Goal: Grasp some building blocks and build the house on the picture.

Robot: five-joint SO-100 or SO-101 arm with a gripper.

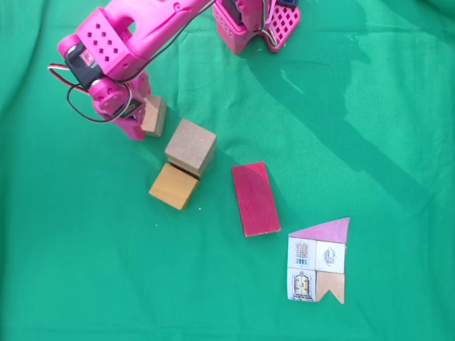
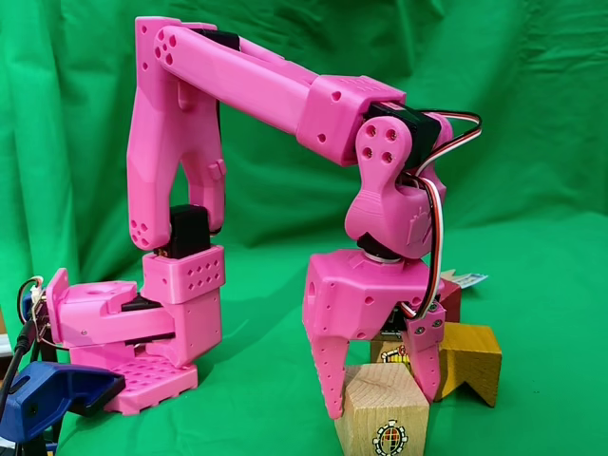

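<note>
Green cloth covers the table in both fixed views, and in one it also hangs as a backdrop. Pink arm comes in from the top of the frame, base at top centre, and reaches to the upper left; a fixed view shows it from the side, with its base at lower left. Hand is at upper left, pointing down, fingers either side of a pale cube; the side view shows the fingers straddling that cube at bottom centre, one finger against its left face, the other touching its right edge. That cube has a printed emblem on its front face. Dark-red block lies flat at frame centre. Second pale cube sits just left of centre, touching the orange-brown cube below it. In the side view the orange-brown cube is right of the hand and shows a notch; a bit of dark red peeks behind it. Paper house picture lies flat at lower right: pink slanted roof, white squares with windows and a door, one tan notched square. No containers. Blue clamp at the side view's lower left corner.
</note>
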